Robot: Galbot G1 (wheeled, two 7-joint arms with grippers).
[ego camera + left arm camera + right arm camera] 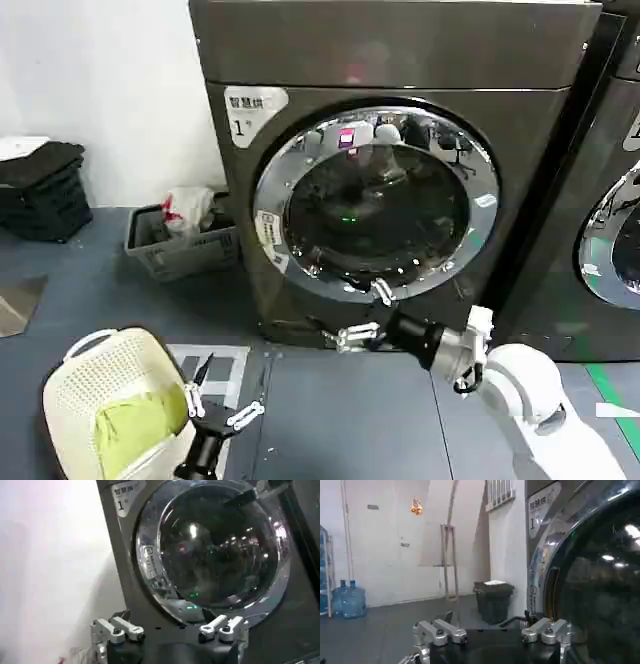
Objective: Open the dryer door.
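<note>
The dryer door (375, 200) is a round porthole with a wide chrome rim and dark glass, and it lies against the front of the grey machine. My right gripper (367, 313) is open just below the door's lower rim, its upper finger (381, 292) close to the chrome. In the right wrist view the right gripper (493, 637) holds nothing, and the door (590, 580) rises beside it. My left gripper (222, 395) is open and empty low over the floor, well short of the machine. From the left wrist view the left gripper (170, 635) faces the door (215, 545).
A darker neighbouring machine (615, 230) stands on the right. A grey crate of laundry (180, 245) sits left of the dryer by the wall. A white basket with green cloth (110, 400) lies beside my left arm. A black plastic crate stands far left.
</note>
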